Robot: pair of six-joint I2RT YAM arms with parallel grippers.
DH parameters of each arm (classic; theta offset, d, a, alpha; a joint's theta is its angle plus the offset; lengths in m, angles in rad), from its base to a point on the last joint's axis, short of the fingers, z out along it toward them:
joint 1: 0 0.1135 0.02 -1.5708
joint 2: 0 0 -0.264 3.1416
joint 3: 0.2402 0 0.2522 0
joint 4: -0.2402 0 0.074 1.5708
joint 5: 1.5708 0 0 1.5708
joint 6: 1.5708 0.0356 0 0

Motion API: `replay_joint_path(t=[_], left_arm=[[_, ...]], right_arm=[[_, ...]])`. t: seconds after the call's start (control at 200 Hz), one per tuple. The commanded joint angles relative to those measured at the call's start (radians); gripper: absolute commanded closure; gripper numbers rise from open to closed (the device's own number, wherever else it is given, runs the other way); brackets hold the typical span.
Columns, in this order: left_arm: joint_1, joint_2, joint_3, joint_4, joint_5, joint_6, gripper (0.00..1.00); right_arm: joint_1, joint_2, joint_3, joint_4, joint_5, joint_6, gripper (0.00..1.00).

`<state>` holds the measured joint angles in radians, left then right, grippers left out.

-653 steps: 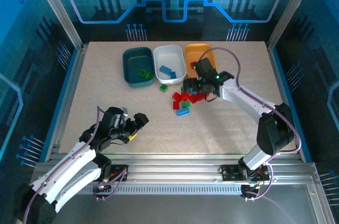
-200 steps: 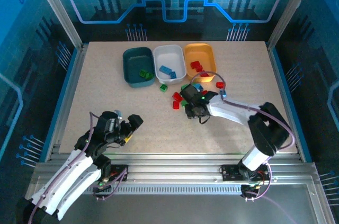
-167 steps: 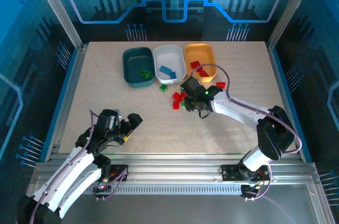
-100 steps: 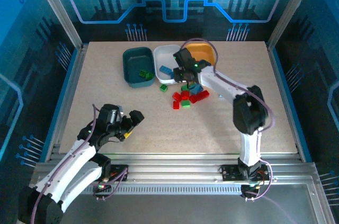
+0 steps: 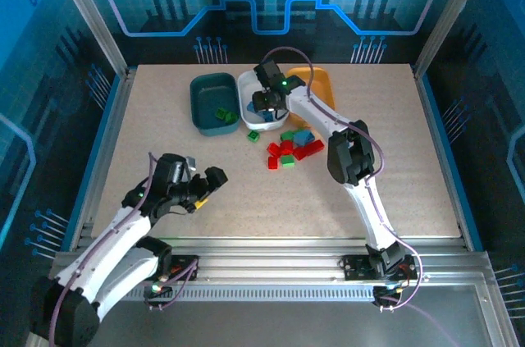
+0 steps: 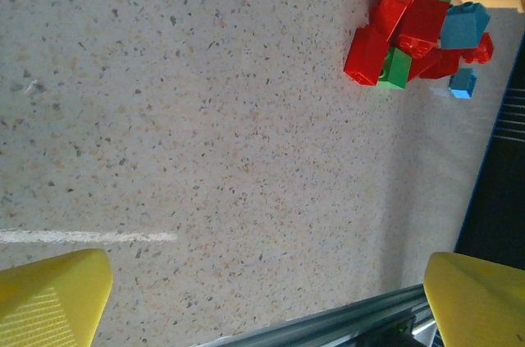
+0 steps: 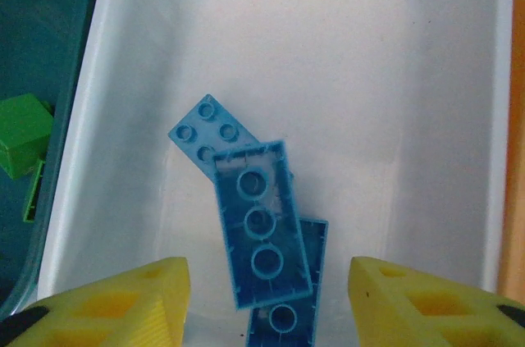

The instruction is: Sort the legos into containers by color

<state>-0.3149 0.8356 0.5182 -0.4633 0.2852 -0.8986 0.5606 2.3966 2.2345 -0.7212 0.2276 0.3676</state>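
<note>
My right gripper [image 5: 267,106] hangs over the white container [image 5: 248,84], open. Under it in the right wrist view, three blue legos [image 7: 261,232] lie overlapping in the white container [image 7: 328,76], the topmost upside down and clear of both yellow fingers [image 7: 123,302]. A pile of red, green and blue legos [image 5: 292,147] lies on the table in front of the containers, with one green lego [image 5: 253,135] apart. Green legos [image 5: 222,115] sit in the teal container [image 5: 201,93]. The orange-yellow container [image 5: 321,80] stands rightmost. My left gripper [image 5: 208,188] is open above bare table; the pile [image 6: 414,27] lies far ahead.
The three containers stand side by side at the back centre. The aluminium rail [image 6: 344,322] of the table's near edge runs below my left gripper. A white mark [image 6: 90,237] lies on the speckled tabletop. The right arm stretches around the pile.
My right gripper went from the pile to the white container with a blue lego and opened; the lego now lies there. The left arm shifted only slightly.
</note>
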Motion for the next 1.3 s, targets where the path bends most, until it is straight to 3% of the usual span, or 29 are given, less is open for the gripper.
replay_joint_path(t=[0.0, 0.14, 0.34, 0.52, 0.67, 0.93, 1.296], left_arm=[[0.005, 0.105, 0.100, 0.017, -0.011, 0.093, 0.01], [-0.034, 0.315, 0.233, 0.023, -0.081, 0.176, 0.13], [-0.107, 0.572, 0.495, -0.038, -0.262, 0.253, 0.18], [-0.155, 0.785, 0.710, -0.066, -0.342, 0.347, 0.22], [-0.190, 0.957, 0.834, -0.081, -0.408, 0.441, 0.26], [-0.219, 1.107, 0.879, 0.012, -0.530, 0.594, 0.27], [-0.223, 1.229, 0.948, 0.096, -0.561, 0.705, 0.29]], right_arm=[[-0.005, -0.064, -0.021, -0.034, -0.001, -0.015, 0.44], [-0.014, -0.311, -0.278, 0.053, 0.028, 0.035, 0.44], [-0.045, -0.730, -0.869, 0.233, 0.042, 0.184, 0.44], [-0.079, -0.953, -1.153, 0.255, 0.062, 0.205, 0.41], [-0.137, -1.056, -1.250, 0.264, 0.003, 0.206, 0.39], [-0.152, -1.114, -1.271, 0.254, -0.042, 0.180, 0.37], [-0.182, -1.189, -1.316, 0.219, -0.058, 0.168, 0.37]])
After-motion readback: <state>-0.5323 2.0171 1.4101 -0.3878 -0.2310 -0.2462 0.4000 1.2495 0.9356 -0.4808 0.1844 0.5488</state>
